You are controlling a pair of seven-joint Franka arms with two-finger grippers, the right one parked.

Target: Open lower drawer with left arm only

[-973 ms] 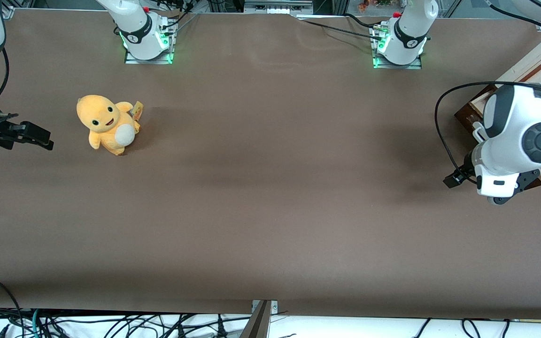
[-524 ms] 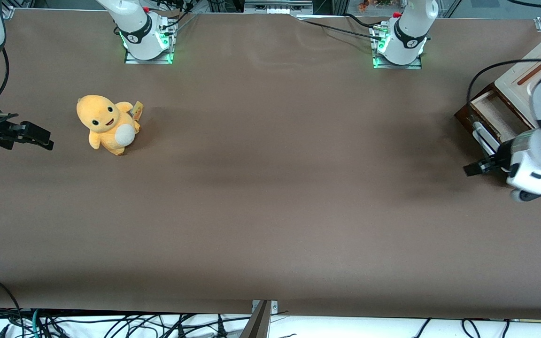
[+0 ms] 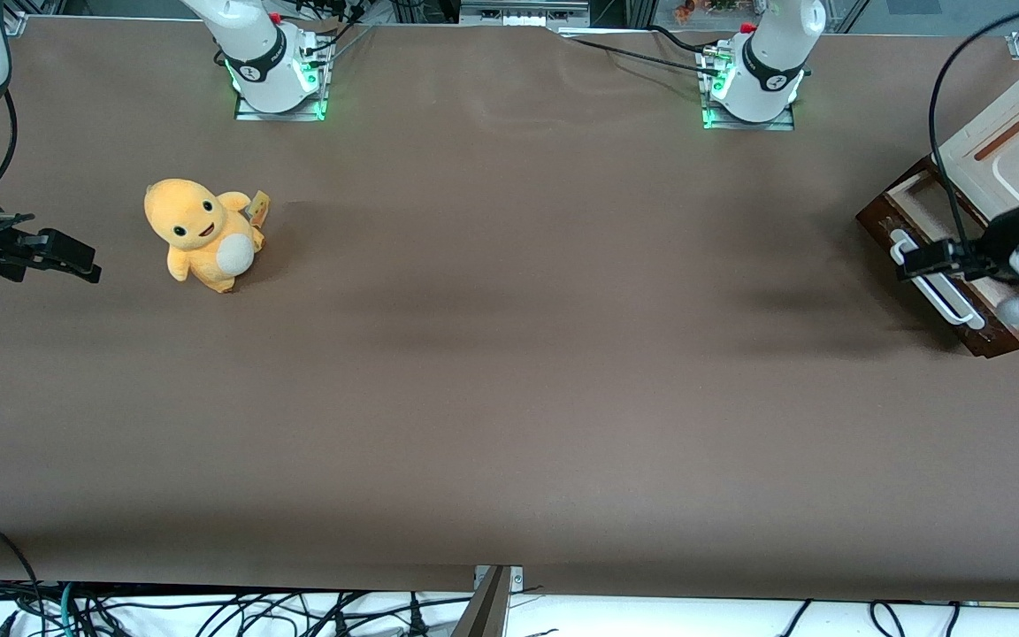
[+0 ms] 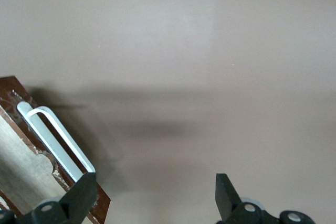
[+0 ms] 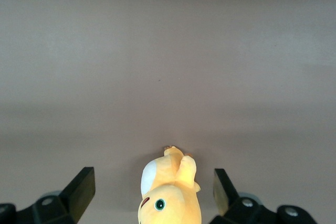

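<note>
One hand (image 3: 916, 259) — fingers spread, empty — hovers just above the lower drawer's (image 3: 928, 232) white handle (image 3: 936, 283), whose long axis crosses its reach.

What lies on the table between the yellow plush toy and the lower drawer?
Nothing: between the plush toy and lower drawer is bare tabletop, front view. The gripper is above the handle.

A robotics lab: two white arm bases (image 3: 275, 62) lit green are bolted to a long table (image 3: 509, 398) under a brown cover. Loose black cables (image 3: 209, 610) tangle along its six o'clock edge, and aluminium framing (image 3: 523, 13) shows at twelve o'clock.
</note>
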